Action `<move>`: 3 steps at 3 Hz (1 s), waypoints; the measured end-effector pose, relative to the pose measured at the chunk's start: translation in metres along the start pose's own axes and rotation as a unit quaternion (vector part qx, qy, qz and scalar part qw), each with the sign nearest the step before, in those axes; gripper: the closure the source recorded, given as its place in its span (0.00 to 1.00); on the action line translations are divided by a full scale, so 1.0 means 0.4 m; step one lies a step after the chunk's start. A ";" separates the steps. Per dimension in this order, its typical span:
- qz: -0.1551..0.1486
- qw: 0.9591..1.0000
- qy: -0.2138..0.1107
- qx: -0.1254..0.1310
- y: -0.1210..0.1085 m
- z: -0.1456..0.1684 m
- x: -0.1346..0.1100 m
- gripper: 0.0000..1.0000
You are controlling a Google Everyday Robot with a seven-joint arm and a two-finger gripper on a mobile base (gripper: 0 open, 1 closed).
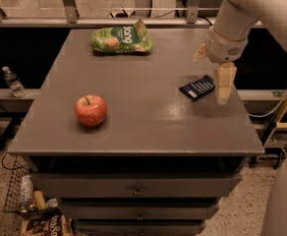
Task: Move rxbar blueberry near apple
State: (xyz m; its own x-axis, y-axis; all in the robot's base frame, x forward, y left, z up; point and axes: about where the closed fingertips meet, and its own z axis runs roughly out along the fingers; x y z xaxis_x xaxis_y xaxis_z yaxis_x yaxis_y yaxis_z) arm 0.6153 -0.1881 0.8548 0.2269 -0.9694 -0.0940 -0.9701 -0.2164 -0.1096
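The rxbar blueberry (pixel 197 87), a flat dark navy bar with white print, lies on the right part of the grey table (pixel 148 127). The red apple (pixel 90 110) with yellowish patches stands on the left front part of the table, well apart from the bar. My gripper (pixel 224 88) hangs from the white arm that enters at the top right. It points down just to the right of the bar, low over the table near its right edge, with nothing held in view.
A green crinkly snack bag (pixel 121 38) lies at the table's back edge. A water bottle (pixel 13 81) stands on a low ledge to the left. A wire basket with items (pixel 28 200) sits on the floor at the lower left. Yellow framing (pixel 283 117) stands at the right.
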 end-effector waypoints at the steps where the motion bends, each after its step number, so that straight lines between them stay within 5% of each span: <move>1: -0.004 1.000 -0.004 -0.010 0.001 0.041 -0.026 0.00; 2: -0.006 1.000 -0.011 -0.021 -0.002 0.072 -0.047 0.17; 3: -0.007 0.999 -0.018 -0.030 -0.008 0.094 -0.058 0.48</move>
State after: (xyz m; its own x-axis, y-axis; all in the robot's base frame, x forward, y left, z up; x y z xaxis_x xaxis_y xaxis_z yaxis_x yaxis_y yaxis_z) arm 0.6165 -0.1606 0.8200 0.2419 -0.9618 -0.1285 -0.9701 -0.2372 -0.0509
